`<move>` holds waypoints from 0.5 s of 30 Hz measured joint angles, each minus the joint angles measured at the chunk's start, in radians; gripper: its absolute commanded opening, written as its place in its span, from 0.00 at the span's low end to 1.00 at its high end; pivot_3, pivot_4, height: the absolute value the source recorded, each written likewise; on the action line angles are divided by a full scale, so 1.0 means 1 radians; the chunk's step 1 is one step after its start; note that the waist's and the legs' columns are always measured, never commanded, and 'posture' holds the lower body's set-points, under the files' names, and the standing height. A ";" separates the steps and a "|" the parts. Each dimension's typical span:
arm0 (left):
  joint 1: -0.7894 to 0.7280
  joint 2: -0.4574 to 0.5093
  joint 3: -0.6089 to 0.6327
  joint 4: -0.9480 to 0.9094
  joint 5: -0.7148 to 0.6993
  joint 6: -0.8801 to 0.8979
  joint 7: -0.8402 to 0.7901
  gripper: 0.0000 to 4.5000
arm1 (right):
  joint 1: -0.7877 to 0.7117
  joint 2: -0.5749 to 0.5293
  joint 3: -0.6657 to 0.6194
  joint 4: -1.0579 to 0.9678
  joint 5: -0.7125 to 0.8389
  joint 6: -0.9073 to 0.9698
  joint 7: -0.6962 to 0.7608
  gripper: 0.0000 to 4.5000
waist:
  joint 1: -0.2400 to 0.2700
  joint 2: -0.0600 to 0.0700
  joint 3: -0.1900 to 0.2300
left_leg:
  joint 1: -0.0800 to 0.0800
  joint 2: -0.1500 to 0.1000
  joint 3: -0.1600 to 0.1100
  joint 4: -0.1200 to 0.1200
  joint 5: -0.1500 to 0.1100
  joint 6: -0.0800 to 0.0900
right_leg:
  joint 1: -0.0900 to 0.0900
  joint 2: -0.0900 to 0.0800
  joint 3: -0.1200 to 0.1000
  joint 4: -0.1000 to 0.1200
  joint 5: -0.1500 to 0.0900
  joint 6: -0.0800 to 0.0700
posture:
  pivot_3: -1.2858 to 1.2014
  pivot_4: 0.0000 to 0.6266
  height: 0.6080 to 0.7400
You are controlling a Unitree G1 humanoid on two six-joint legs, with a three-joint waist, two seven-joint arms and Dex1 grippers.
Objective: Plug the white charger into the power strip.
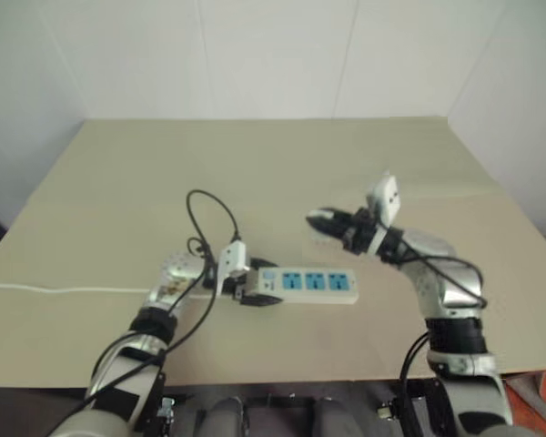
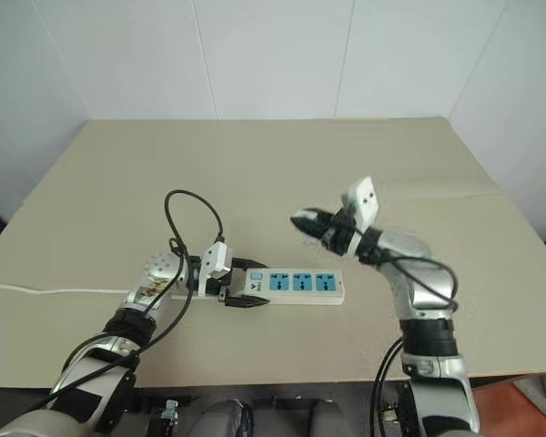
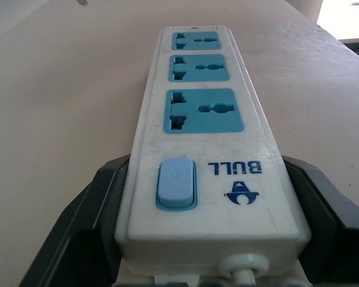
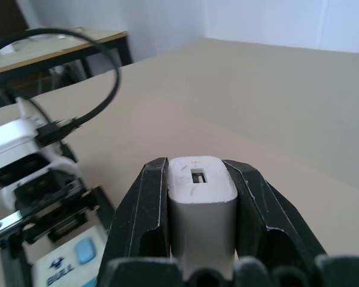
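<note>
Carrying the white charger point(image 4: 202, 206) toward the power strip point(image 2: 296, 283), with the right gripper point(image 2: 302, 221) clamped on it, up above the table point(image 1: 282, 173) on the far right side of the strip; left gripper point(image 1: 255, 293) has jaws wide around the strip's switch end, pinning it flat at the near middle. Judged step: transport and alignment, nothing plugged yet. Next move calls for turning prongs down and lining up over one blue outlet point(image 3: 203, 110). Prongs hidden, so charger orientation unclear; strip's cord cut off behind left gripper
</note>
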 measured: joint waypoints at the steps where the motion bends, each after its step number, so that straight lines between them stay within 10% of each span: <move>1: 0.000 0.004 0.000 0.000 0.000 0.003 0.000 0.73 | 0.006 0.011 0.014 0.003 0.012 -0.034 0.026 0.25 | -0.002 0.000 0.000 | 0.000 0.000 0.000 0.000 0.000 0.000 | 0.000 0.000 0.000 0.000 0.000 0.000 | 0.52 0.24 1.00; 15: 0.009 0.011 -0.001 -0.027 0.000 0.034 0.002 0.73 | 0.026 0.069 0.157 0.189 -0.005 -0.349 0.170 0.25 | -0.003 0.000 0.000 | 0.002 0.001 0.000 0.000 0.000 0.000 | 0.000 0.001 0.000 0.001 0.000 0.000 | 0.52 0.24 1.00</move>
